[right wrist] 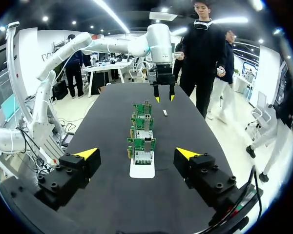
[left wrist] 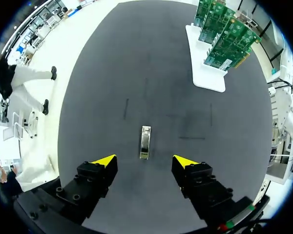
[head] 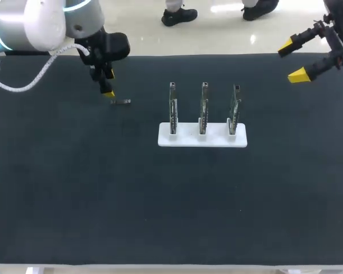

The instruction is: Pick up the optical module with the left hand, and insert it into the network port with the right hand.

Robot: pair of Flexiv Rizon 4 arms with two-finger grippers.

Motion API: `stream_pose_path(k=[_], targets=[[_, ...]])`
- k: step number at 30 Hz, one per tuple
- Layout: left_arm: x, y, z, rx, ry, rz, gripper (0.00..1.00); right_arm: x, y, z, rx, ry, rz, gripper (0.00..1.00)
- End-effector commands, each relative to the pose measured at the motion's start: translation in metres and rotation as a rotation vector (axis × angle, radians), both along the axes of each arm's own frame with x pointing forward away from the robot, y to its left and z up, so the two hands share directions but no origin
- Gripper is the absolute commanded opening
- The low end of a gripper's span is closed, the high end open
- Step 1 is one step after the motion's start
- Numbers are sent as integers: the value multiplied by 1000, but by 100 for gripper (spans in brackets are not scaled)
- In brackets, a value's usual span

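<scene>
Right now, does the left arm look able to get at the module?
Probably yes. Its open end effector hangs close over the module, which lies flat and alone just ahead of its fingers. The boards stand well off.

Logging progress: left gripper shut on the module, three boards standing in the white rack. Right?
No. The left gripper is open; the module lies on the mat between its jaws, untouched, per the left wrist view. Three boards do stand in the rack.

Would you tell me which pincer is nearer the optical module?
Left. The left pincer sits open right over the optical module; the right pincer hangs far off by the right edge of the table.
</scene>
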State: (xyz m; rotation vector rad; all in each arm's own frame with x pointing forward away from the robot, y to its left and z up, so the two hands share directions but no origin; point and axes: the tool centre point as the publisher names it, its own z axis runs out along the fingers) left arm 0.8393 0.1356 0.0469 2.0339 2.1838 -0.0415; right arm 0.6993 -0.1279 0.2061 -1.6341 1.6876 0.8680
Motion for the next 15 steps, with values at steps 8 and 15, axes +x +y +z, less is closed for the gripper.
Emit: stream_pose_path(k=[8,15], targets=[[10,-5,-6,-7,28,-25,100,1,0,0,0,1,1,100],[10,-5,-6,-7,28,-25,100,1,0,0,0,1,1,100]])
